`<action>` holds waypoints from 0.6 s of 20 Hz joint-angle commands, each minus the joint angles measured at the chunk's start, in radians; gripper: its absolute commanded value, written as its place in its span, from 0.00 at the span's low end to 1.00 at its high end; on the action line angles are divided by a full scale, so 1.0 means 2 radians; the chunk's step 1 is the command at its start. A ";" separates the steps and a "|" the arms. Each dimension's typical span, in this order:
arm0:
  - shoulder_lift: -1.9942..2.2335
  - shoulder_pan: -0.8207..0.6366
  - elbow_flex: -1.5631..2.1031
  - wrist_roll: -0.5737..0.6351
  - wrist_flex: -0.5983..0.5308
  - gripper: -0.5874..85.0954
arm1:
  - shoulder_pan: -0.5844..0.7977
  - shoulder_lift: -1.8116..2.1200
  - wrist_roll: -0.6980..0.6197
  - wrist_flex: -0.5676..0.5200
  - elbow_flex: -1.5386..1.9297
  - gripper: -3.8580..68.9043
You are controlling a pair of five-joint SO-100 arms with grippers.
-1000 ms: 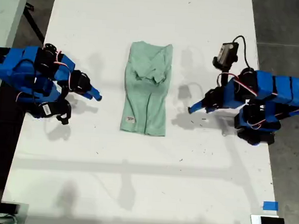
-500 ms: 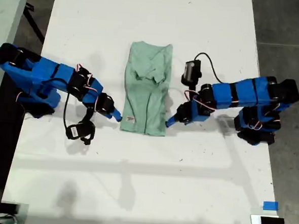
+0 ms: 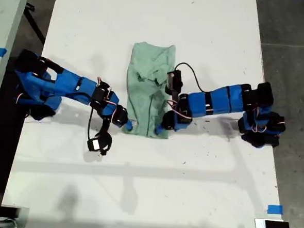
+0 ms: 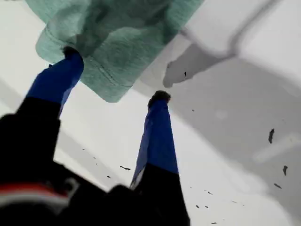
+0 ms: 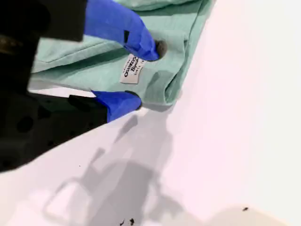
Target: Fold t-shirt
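The pale mint-green t-shirt (image 3: 149,88) lies on the white table, folded lengthwise into a narrow strip. My second gripper (image 3: 128,125) reaches in from the exterior view's left to the hem corner that carries the white label (image 5: 130,69). It (image 5: 146,75) is open, one fingertip (image 5: 157,47) on top of the fabric (image 5: 94,56) and the other at the table beside the edge. My first gripper (image 3: 161,129) comes from the exterior view's right to the other hem corner. It (image 4: 115,75) is open too, one fingertip (image 4: 70,52) on the shirt (image 4: 117,33) and the other (image 4: 160,96) on the table.
The white table (image 3: 147,186) extends well beyond the shirt in the exterior view, with dark floor past its sides. A blue tape mark (image 3: 274,209) sits near the exterior view's bottom right. A small camera (image 3: 99,143) hangs on a cable under the second arm.
Both arms have stretched inward from the table's sides to the shirt's near hem corners. The shirt itself has not moved.
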 commanded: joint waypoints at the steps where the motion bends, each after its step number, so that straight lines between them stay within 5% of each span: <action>1: -0.034 -0.007 -0.049 0.000 -0.018 0.22 | 0.000 -0.038 -0.006 -0.005 -0.065 0.50; 4: -0.123 -0.021 -0.112 -0.010 0.021 0.23 | 0.005 -0.098 -0.015 0.001 -0.101 0.39; 7: -0.169 -0.021 -0.183 -0.018 0.094 0.11 | 0.008 -0.133 -0.002 0.037 -0.146 0.05; 12: -0.218 -0.024 -0.259 -0.002 0.162 0.01 | 0.001 -0.126 -0.009 0.048 -0.171 0.04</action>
